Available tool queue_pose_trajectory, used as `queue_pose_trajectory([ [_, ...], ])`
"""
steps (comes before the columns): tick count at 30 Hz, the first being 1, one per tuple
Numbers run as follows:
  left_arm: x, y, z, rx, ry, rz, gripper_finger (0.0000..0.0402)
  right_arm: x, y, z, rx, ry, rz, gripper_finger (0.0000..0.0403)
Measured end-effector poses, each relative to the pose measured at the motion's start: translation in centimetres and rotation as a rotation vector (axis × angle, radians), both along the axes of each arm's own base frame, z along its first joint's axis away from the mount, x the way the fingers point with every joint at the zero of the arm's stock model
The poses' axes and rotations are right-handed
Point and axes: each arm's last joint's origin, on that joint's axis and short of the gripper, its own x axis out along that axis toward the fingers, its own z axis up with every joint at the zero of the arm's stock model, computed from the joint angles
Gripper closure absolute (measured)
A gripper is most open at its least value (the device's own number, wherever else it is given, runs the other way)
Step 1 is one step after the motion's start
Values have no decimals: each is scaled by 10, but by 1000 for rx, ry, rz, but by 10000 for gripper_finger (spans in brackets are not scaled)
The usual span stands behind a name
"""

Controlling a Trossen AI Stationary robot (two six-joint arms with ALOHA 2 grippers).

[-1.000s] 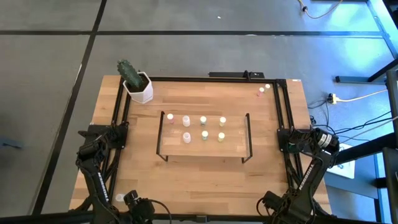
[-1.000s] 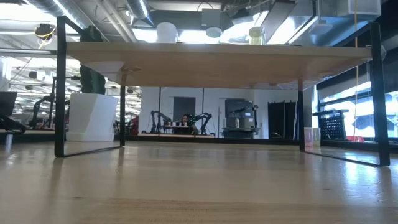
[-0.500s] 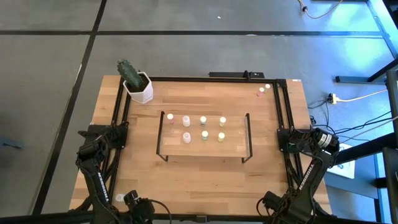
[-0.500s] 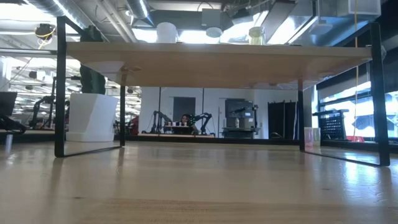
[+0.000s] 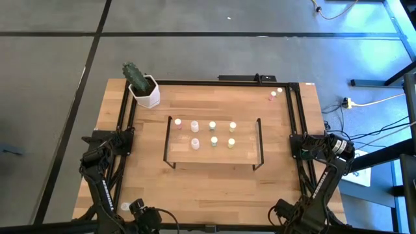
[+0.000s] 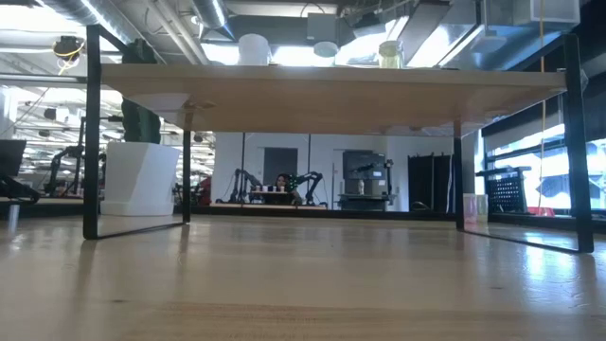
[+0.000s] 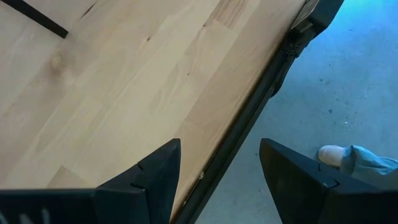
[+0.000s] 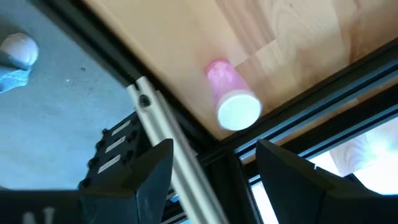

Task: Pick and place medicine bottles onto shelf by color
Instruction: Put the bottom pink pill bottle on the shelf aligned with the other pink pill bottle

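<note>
The shelf (image 5: pixel 213 156), a light-wood board on black end frames, stands mid-table. Several medicine bottles (image 5: pixel 212 125), pink, pale and yellow, stand upright on its top; in the low view their caps (image 6: pixel 325 47) rise above the board. Two more bottles, one pink (image 5: pixel 273 97) and one pale (image 5: pixel 279 90), stand on the table at its far right corner. My left gripper (image 7: pixel 221 168) hangs open over the table's front edge, left of the middle. My right gripper (image 8: pixel 214 165) hangs open at the front edge, toward the right, with a pink white-capped bottle (image 8: pixel 227 93) ahead of its fingers, untouched.
A white hexagonal pot with a cactus (image 5: pixel 144 91) stands at the far left corner. A black metal frame (image 5: pixel 290 117) runs along the table's sides and far edge. Bare wood lies in front of the shelf (image 5: pixel 214 188).
</note>
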Motion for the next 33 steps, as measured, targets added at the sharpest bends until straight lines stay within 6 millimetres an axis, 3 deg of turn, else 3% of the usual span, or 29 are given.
queue_pose_trajectory([
  [6,0,0,0,0,0,0,189,-1,-2,-15,18,-7,39,172],
  [26,0,0,0,0,0,0,189,-5,-5,-17,-36,-33,70,172],
  [33,0,0,0,-1,0,0,189,-11,-9,-28,-44,7,91,172],
])
